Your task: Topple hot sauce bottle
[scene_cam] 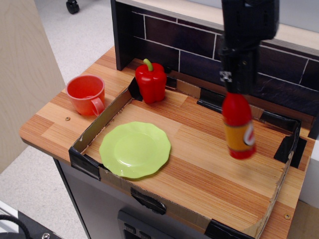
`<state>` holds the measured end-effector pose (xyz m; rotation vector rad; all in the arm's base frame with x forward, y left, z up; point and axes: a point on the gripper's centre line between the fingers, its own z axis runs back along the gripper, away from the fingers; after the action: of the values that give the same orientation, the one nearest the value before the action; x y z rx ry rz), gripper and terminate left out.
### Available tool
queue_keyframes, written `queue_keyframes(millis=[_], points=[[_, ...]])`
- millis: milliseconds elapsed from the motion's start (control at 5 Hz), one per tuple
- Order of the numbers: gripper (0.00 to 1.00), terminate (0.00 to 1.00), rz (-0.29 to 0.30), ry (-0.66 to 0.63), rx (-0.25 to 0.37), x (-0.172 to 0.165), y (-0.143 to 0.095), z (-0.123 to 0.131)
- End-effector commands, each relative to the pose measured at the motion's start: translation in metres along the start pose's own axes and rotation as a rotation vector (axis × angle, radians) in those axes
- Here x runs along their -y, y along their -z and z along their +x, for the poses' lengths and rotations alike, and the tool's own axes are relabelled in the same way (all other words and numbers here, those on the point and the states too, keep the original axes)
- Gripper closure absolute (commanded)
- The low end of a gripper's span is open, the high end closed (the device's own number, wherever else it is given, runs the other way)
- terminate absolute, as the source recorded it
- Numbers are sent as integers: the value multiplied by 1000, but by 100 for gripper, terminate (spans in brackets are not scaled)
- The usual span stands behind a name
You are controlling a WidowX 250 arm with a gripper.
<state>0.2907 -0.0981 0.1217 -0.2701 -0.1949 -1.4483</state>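
Now the hot sauce bottle point(239, 126) is hanging upright from the jaws.
Across the wooden worktop point(209, 174), the black robot arm point(247, 30) is reaching down at the right, its gripper point(234, 89) clamping the bottle's cap; the light-green plate point(134, 149) is lying front left, the red bell pepper point(150, 81) is standing behind it, and the orange cup point(87, 94) is sitting outside the cardboard rim.
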Motion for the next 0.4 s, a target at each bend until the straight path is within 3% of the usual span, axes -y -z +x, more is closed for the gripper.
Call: queue_keyframes(millis=[0, 200], points=[[100, 0, 43, 28, 176, -18, -4, 17], [100, 0, 96, 98, 268, -26, 12, 9]])
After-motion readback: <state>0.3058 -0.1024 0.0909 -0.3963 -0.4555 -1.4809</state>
